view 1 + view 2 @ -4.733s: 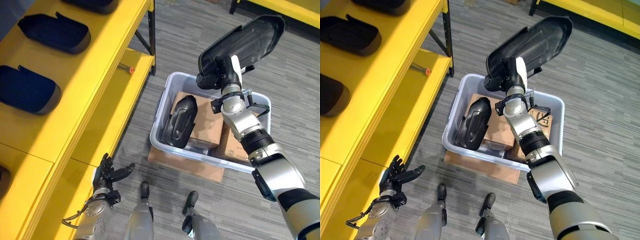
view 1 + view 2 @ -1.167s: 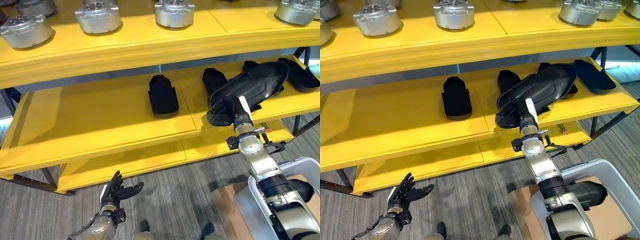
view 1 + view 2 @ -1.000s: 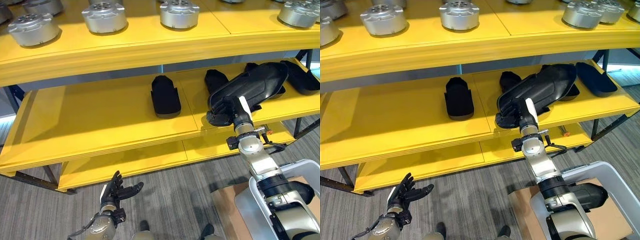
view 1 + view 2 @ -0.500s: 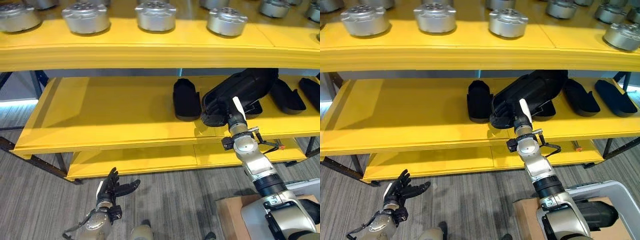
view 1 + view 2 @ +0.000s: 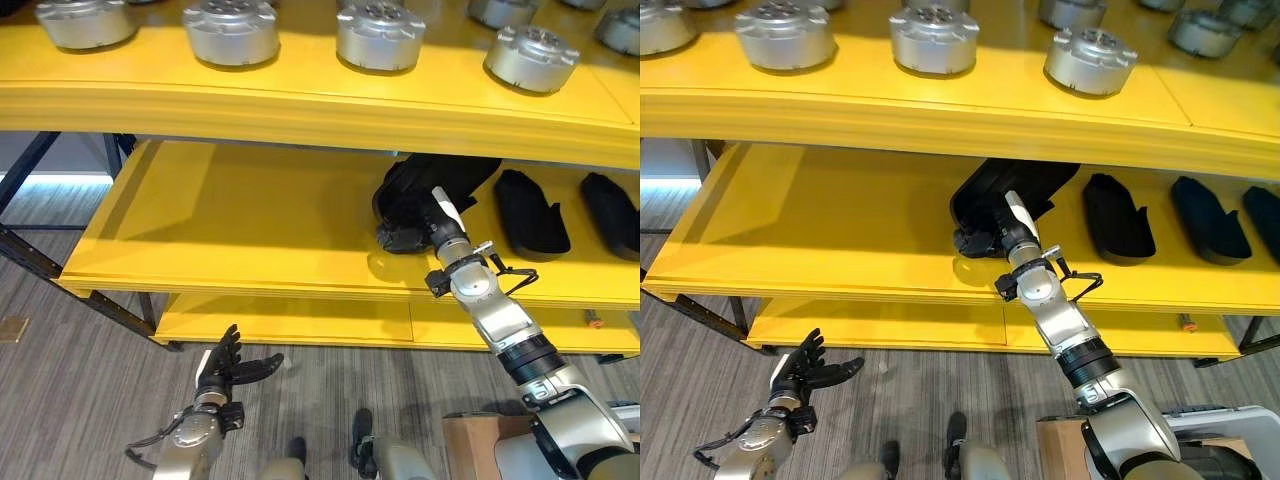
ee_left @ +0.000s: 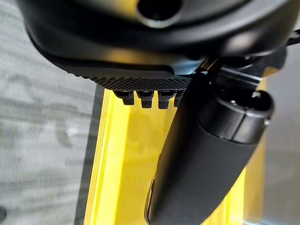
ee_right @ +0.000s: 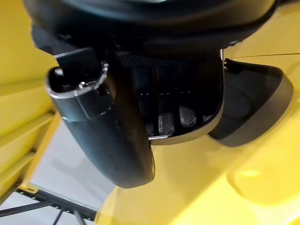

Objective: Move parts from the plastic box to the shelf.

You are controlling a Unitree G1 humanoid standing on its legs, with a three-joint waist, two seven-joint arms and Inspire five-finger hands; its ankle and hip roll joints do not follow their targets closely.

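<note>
A large black moulded part is tilted under the top board, its lower end close to the yellow middle shelf. My right hand is shut on that lower end. In the right wrist view the fingers curl over the part's rim and the thumb stands beside them. My left hand hangs low over the floor in front of the shelf, open with its fingers spread and holding nothing.
Three more black parts lie on the middle shelf right of the held one. Several silver round parts stand on the top shelf. The middle shelf's left half is bare yellow board. A lower yellow shelf runs beneath.
The whole view has shifted. My right hand has carried the black part further in under the top board. The left hand stays low and open.
</note>
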